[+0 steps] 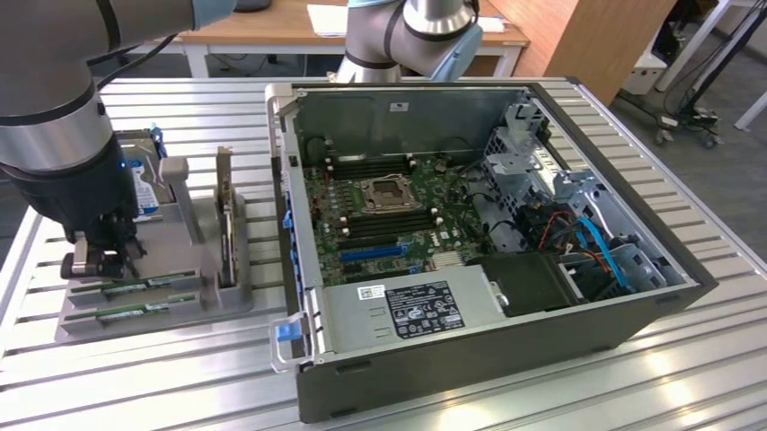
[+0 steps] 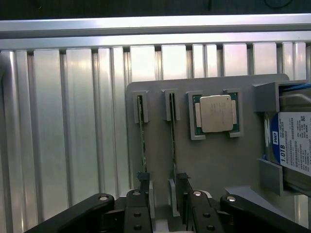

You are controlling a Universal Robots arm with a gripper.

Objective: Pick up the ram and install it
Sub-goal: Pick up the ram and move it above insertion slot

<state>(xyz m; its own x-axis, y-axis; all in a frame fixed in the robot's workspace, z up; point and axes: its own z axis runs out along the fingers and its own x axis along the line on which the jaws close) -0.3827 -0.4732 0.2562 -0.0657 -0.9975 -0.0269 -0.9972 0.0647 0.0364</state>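
Gripper (image 2: 164, 188) jaws spread, nothing held. I have it low over the grey holder (image 2: 214, 165), fingers apparently either side of the ram (image 2: 172, 131). The ram stands on edge in the holder's slot nearest the CPU (image 2: 216, 114), top edge exposed for grasping.

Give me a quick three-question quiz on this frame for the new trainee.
1. True or false: the gripper is shut on a ram stick.
2. What lies in the square recess of the grey holder, beside the ram sticks? A) processor chip B) fan C) screwdriver
3. How many ram sticks stand in the holder's slots?
Key: 1 false, its fingers stand open over the holder; 2 A; 3 two.
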